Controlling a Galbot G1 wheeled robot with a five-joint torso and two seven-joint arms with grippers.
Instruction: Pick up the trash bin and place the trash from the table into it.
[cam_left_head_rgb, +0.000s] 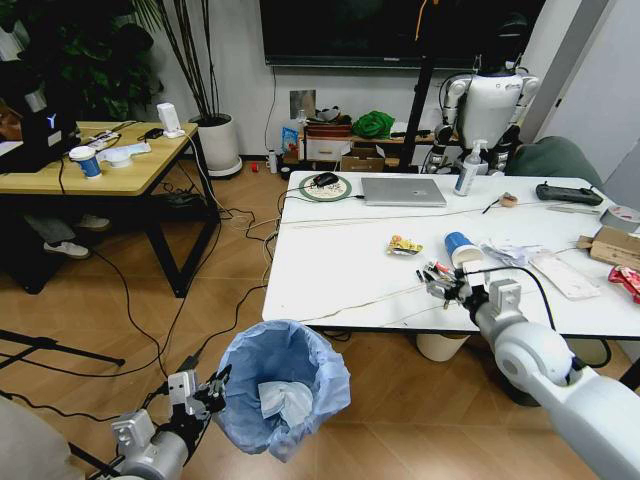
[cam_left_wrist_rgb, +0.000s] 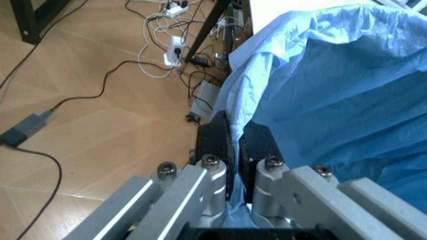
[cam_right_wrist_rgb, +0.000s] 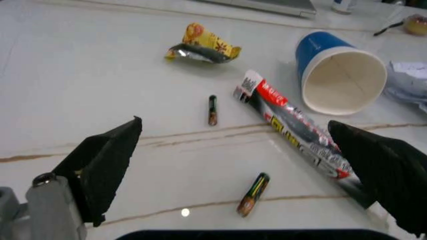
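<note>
Wood flooring with loose cables runs in front of the table, whose glossy white top carries the trash along its near-right portion. The trash bin, lined with a ruffled blue bag, is held off the floor just below and in front of the table's near-left corner. The left gripper grips it with its fingers pressed together on the bag rim.

The right gripper hovers over the table's near edge, jaws spread wide. Between and just beyond its fingers lies a red-and-white tube. A blue paper cup lies on its side next to the tube's far end, and a yellow snack wrapper sits farther in. Two small dark batteries lie on the bare top beside the tube.

Procedure, as judged: the step in hand appears to be picking the battery nearest the table's edge.
- Align the jaws across the battery's width, not along its length.
- Descend squarely; the glossy surface may let the battery slide or roll.
- Avoid the cup mouth; contact could send it rolling.

Clearance: the top between the battery and the near edge is open. A thin brown marble vein crosses the table near the front edge. The bin opening sits well left of the battery, so carry the battery along the near edge.
</note>
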